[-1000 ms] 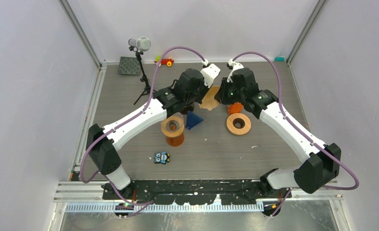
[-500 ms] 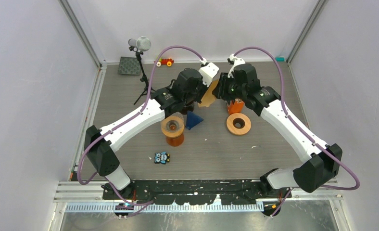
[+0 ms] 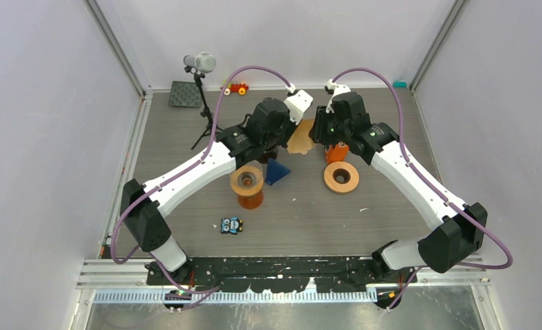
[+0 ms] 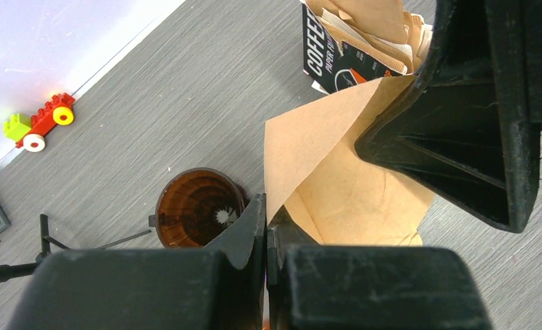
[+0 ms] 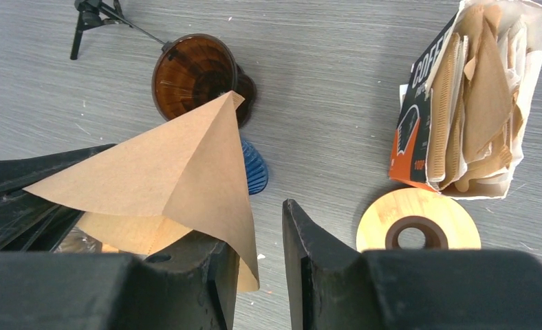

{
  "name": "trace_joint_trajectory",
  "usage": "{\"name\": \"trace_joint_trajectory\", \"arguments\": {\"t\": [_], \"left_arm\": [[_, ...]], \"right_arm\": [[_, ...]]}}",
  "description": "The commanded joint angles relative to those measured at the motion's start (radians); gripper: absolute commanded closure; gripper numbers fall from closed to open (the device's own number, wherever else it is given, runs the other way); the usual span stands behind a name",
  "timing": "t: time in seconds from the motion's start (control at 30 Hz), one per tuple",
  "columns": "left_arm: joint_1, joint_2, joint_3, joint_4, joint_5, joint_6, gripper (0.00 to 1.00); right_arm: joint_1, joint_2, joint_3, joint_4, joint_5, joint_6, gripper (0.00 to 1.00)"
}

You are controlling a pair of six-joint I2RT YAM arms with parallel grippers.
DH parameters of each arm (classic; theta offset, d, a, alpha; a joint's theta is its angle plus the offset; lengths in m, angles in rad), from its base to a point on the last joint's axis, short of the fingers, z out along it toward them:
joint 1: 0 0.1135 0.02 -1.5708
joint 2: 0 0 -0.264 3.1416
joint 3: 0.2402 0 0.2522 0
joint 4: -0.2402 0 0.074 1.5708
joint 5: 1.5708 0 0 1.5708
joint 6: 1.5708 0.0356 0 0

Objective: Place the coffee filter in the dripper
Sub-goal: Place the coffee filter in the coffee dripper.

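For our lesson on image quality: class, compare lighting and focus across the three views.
Top external: even, soft light, faint shadows on the table. Left wrist: its own black fingers loom dark near the lens. Right wrist: coffee filter and filter box sharp, evenly lit.

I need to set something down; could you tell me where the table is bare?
Bare wood lies in front, between the small blue toy, the wooden ring and the near edge. Another strip runs left of the microphone stand. Around the amber dripper, filter box and paper filter it is crowded.
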State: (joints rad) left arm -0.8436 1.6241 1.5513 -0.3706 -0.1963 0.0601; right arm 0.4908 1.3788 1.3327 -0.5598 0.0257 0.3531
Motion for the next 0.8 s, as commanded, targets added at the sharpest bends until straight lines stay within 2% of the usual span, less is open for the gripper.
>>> {"name": "trace_joint_trajectory", "arguments": {"t": [0.0,0.33,0.57,0.77], "left_arm": [[0.003,-0.054,-0.013,0.049,-0.011,0.012,1.0],[0.003,-0.075,-0.037,0.054,-0.002,0.024,1.0],[0.003,-0.095,-0.025,-0.004,0.016,0.027,1.0],[0.012,-0.174,-0.041,-0.098,0.08,0.033,1.0]], "right_arm": [[0.0,-0.015,0.039,-0.001,0.032,-0.044,0.67],[0.0,-0.017,0.057,-0.019,-0.011,-0.092,0.59],[-0.002,-0.052,0.067,-0.013,-0.248,-0.144,0.52],[-0.008,-0.136,0.039,0.032,-0.423,-0.202,0.45]]}}
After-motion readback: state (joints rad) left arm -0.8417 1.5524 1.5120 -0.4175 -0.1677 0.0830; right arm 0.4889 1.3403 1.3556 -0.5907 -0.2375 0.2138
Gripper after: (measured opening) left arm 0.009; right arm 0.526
